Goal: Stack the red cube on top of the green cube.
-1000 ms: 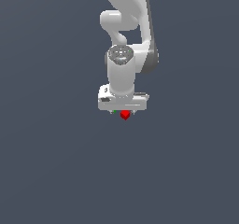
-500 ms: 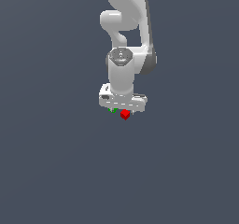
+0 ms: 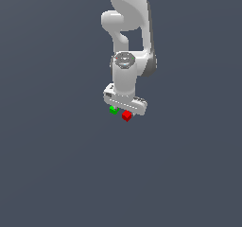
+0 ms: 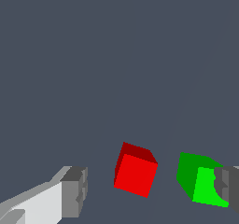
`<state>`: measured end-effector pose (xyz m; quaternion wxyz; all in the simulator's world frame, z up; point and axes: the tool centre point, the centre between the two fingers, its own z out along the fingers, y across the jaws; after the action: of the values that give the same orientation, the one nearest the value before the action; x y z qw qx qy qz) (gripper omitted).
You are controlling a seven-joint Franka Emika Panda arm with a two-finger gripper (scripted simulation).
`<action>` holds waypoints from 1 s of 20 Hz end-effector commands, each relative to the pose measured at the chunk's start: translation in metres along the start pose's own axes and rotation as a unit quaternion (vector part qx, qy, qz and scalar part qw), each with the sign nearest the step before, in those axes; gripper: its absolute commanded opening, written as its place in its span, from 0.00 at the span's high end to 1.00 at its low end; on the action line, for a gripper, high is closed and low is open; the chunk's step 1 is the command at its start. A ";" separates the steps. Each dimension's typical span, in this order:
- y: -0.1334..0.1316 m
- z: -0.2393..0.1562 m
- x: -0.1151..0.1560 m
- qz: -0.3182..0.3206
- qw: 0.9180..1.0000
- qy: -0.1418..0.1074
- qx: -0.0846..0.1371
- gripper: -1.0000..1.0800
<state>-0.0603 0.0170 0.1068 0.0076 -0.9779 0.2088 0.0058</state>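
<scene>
A plain dark grey-blue floor [image 3: 56,164] fills both views. The gripper [image 4: 151,195] has its fingers [image 4: 74,192] spread wide, nothing pinched. The red cube [image 4: 135,171] sits between them, touching neither; the green cube [image 4: 198,183] lies just beside it, against the other finger.

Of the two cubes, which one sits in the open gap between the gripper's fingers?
The red cube: it sits clear in the gap, while the green cube lies off to one side, partly behind a fingertip.

The arm [image 3: 126,74] is glossy white with rounded, bulbous links and a grey ringed cap on one joint. Its gripper [image 4: 149,192] has a white, boxy body and blocky grey fingers [image 4: 74,192] with notched pads.
</scene>
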 end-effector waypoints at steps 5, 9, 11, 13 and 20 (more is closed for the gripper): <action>0.001 0.018 -0.017 0.076 0.997 0.004 -0.002 0.04; 0.001 0.026 -0.025 0.110 0.994 0.006 -0.004 0.04; 0.000 0.030 -0.028 0.123 0.992 0.007 -0.004 0.04; 0.000 0.032 -0.030 0.134 0.991 0.007 -0.004 0.04; -0.001 0.037 -0.034 0.153 0.988 0.008 -0.005 0.04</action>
<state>-0.0909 0.0326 0.0708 0.0000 -0.9356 0.3530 0.0001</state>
